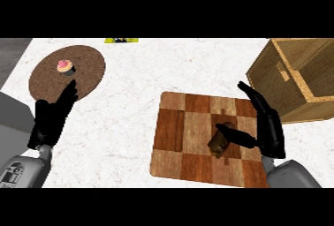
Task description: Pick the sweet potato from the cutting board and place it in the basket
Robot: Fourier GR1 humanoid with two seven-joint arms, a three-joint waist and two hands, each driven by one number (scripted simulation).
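A brown sweet potato [218, 142] lies on the checkered wooden cutting board [183, 137], toward its right side. My right hand [269, 128] is over the board's right edge with fingers straight and pointing up; its thumb reaches left and touches the sweet potato. The hand is open. The wicker basket [287, 73] stands at the upper right, just beyond the board's far right corner. My left hand [52, 117] rests open at the left, fingers up, away from the board.
A round brown plate [88, 70] with a pink-frosted cupcake [64, 67] sits at the upper left, its lower edge under my left fingertips. A small yellow-green object [122, 40] lies at the counter's far edge. White counter runs between plate and board.
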